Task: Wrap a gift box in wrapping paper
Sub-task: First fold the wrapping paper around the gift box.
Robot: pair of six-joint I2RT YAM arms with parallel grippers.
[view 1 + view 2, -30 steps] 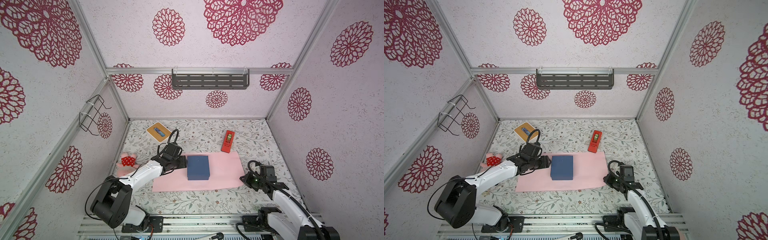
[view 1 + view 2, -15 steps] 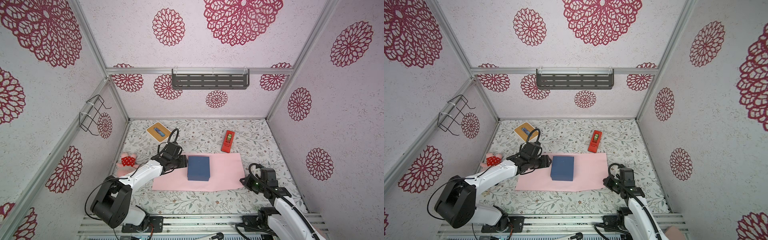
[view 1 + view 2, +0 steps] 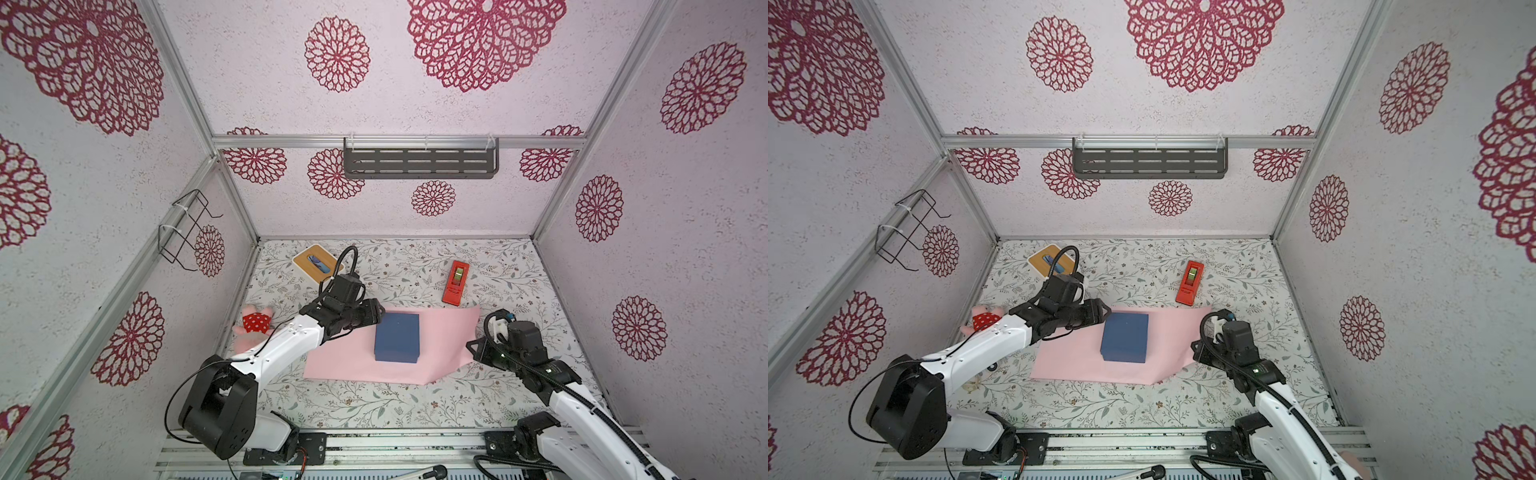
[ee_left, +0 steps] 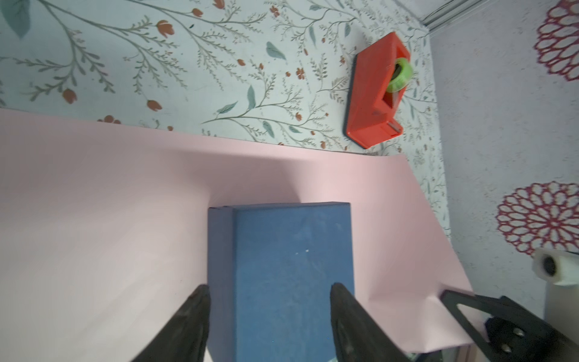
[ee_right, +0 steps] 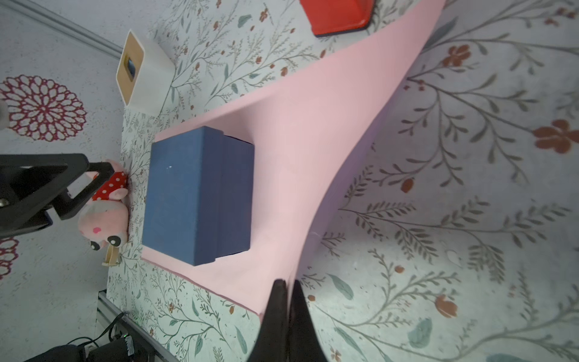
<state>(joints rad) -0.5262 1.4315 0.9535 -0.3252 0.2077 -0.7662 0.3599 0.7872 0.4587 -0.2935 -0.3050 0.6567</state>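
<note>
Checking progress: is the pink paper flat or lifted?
Partly lifted: right gripper pinches one wrapping paper corner up; rest lies flat under gift box.

Right gripper (image 5: 286,285), jaws pinched together on an edge of the pink wrapping paper (image 5: 313,125), holds it raised off the floral worktop (image 5: 470,188). The navy gift box (image 5: 188,194) sits on the sheet.

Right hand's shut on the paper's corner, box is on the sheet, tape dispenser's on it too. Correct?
Not the tape dispenser: the left wrist view shows it on the floral table cover, off the wrapping paper. Right hand shut on the corner and gift box on the sheet both hold.
</note>
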